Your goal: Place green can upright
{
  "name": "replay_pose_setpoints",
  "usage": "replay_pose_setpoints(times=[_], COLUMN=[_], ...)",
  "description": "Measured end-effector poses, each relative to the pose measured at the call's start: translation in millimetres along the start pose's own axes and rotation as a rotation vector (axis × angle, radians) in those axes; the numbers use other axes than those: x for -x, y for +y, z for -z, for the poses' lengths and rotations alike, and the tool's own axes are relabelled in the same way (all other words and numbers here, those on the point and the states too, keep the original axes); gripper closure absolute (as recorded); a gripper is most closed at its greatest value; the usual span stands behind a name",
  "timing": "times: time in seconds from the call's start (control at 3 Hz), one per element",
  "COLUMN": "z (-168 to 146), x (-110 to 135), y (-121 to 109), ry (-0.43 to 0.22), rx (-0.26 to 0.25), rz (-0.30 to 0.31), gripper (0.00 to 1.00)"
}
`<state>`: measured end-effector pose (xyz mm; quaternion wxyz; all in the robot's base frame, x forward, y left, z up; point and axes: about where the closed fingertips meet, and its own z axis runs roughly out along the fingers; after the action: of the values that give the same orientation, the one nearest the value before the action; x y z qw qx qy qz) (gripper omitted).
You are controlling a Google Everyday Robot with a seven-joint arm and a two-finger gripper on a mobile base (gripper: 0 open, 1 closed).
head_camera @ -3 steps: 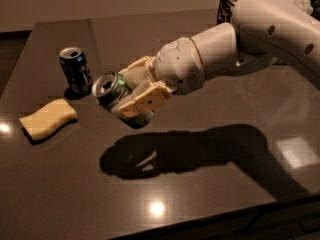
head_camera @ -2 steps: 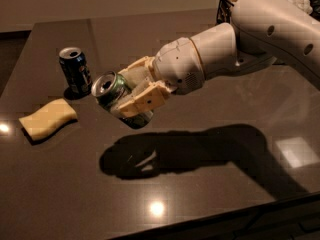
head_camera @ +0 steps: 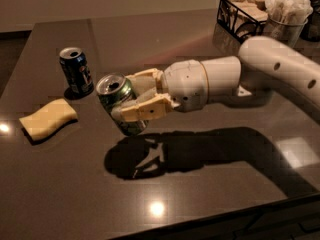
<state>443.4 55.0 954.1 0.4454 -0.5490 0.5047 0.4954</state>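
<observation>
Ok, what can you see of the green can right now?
The green can is shiny metal with a silver top, opening dark, pale marks on its side. It is tilted, top facing up and left, held off the table, its shadow apart below. The gripper, mid-table, is shut on its side from front and back. Nothing else touches it.
</observation>
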Motion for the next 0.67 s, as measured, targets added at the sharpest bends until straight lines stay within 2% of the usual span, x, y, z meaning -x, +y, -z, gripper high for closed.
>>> replay_pose_setpoints(times=[0.33, 0.67], z=[2, 8], x=[3, 1], y=[-12, -27], ry=[-0.193, -0.288], rx=[-0.056, -0.131], rz=[-0.038, -0.057], gripper=[1.0, 1.0])
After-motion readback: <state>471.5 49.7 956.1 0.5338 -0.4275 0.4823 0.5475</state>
